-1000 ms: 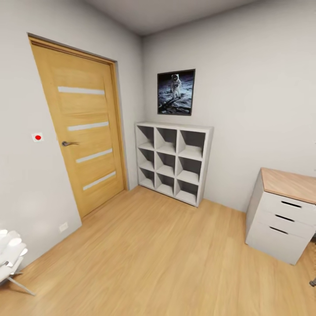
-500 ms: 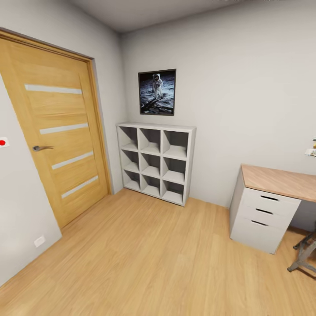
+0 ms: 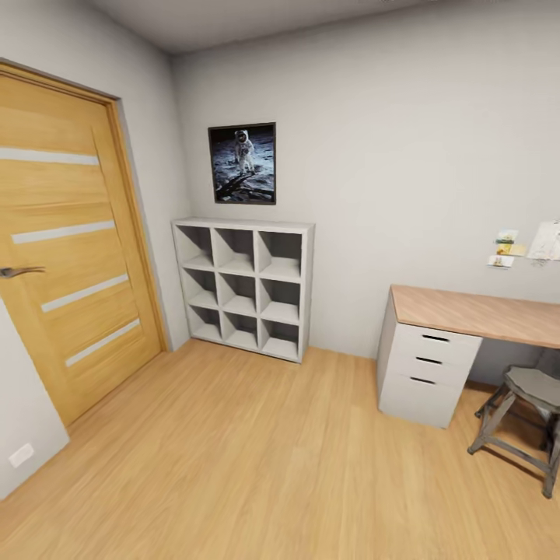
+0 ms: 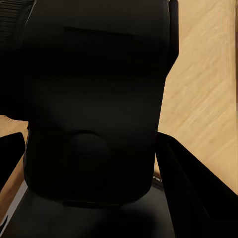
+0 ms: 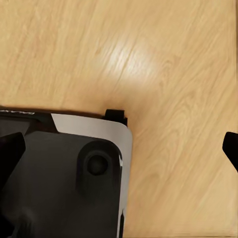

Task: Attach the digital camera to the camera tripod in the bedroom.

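In the bedroom, at the far left of the head view, a light wood door with pale horizontal strips stands shut in the white wall, its dark lever handle near the view's edge. A white wall socket sits low beside it. To the right, a dark-framed picture of an astronaut hangs above a white nine-cube shelf unit standing on the light wood plank floor. Further right, a white three-drawer counter with a wooden top stands against the wall, small paper notes pinned above it, and a grey metal stool stands just beside its drawers.

In the left wrist view the black digital camera, held between the left claw's fingers, blocks most of the picture, with floor beside it. In the right wrist view the dark tips of the right claw stand wide apart at the picture's opposite edges, holding nothing, above the robot's black and silver base.
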Robot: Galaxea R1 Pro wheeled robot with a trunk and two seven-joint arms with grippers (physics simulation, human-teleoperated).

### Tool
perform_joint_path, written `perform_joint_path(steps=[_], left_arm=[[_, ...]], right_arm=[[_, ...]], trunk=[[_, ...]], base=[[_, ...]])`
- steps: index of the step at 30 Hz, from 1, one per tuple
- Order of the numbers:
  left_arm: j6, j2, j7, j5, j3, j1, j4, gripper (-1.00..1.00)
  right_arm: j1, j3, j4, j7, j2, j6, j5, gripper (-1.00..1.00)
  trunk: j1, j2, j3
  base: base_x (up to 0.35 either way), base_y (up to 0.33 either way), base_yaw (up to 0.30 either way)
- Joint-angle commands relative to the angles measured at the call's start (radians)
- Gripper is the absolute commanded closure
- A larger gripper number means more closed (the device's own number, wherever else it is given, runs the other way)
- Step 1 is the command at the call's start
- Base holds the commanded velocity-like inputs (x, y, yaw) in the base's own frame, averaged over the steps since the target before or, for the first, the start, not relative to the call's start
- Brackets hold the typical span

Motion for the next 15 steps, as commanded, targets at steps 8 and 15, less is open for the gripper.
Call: perform_joint_path(steps=[8, 15], left_arm=[[-0.003, 0.000, -0.004, 0.008, -0.008, 0.000, 0.000, 1.00], [-0.002, 0.000, -0.004, 0.006, -0.008, 0.000, 0.000, 1.00]], right_arm=[[-0.002, -0.009, 0.003, 0.003, 0.002, 0.004, 0.007, -1.00], [-0.002, -0.011, 0.003, 0.002, 0.005, 0.009, 0.006, -1.00]], trunk=[[0.000, -0.001, -0.001], [0.000, -0.001, -0.001]], base=[[0.000, 0.000, -0.286], [0.000, 0.000, -0.289]])
